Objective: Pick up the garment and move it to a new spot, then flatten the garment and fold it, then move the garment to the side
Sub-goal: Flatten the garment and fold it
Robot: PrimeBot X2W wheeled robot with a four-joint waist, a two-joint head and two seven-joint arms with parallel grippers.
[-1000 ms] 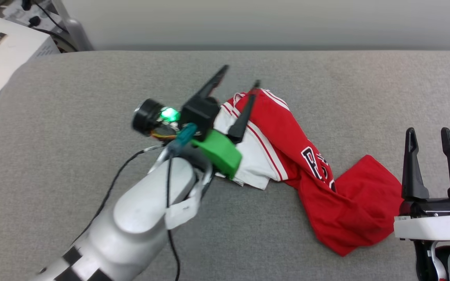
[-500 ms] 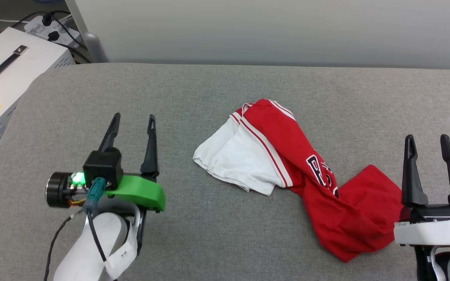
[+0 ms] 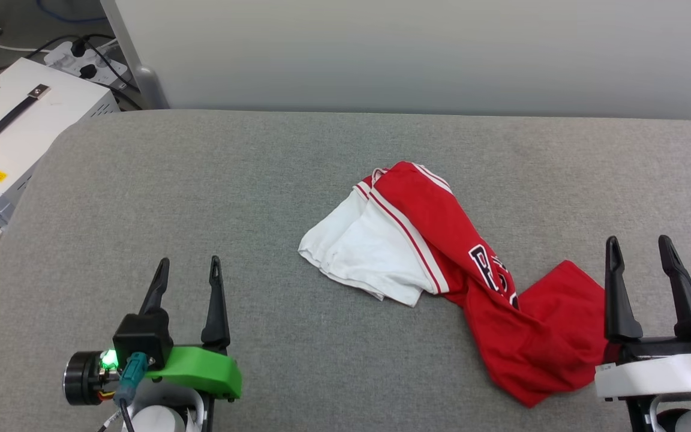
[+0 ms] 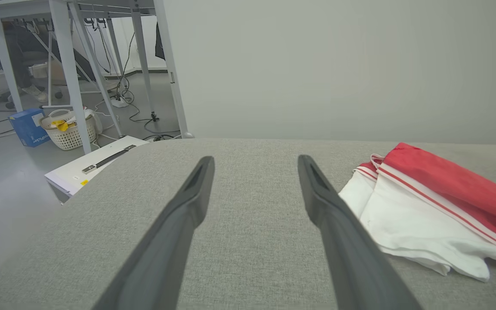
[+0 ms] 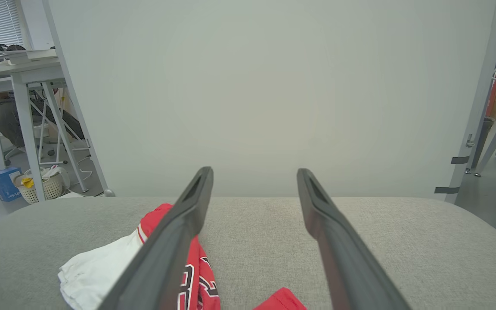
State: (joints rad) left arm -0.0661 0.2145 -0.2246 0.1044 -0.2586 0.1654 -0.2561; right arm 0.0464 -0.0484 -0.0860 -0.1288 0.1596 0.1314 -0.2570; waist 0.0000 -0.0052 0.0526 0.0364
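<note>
Near edge, head view: the L end effector (image 3: pixel 190 260) sat low at the L, fingers spread apart & empty, well apart from the garment. A sec earlier that arm was stretched out over the white sleeve w/ its fingers open above the cloth. It had since pulled back toward the robot.

The R end effector (image 3: pixel 637 239) sat at the lower R, fingers likewise parted & holding nothing, its base just beside the garment's red end. It had barely shifted.

Mid-way out, the garment (image 3: pixel 441 240) lay on the grey surface (image 3: pixel 201 180) as a twisted, bunched strip. The white sleeve was to the L & the red body w/ dark lettering trailed R. Its lie matched a sec before.

Farther L, off the surface, stood a white box (image 3: pixel 21 120).

Judgement: the drop at the new spot looked done. Flattening hadn't begun & prob. needed both arms.
</note>
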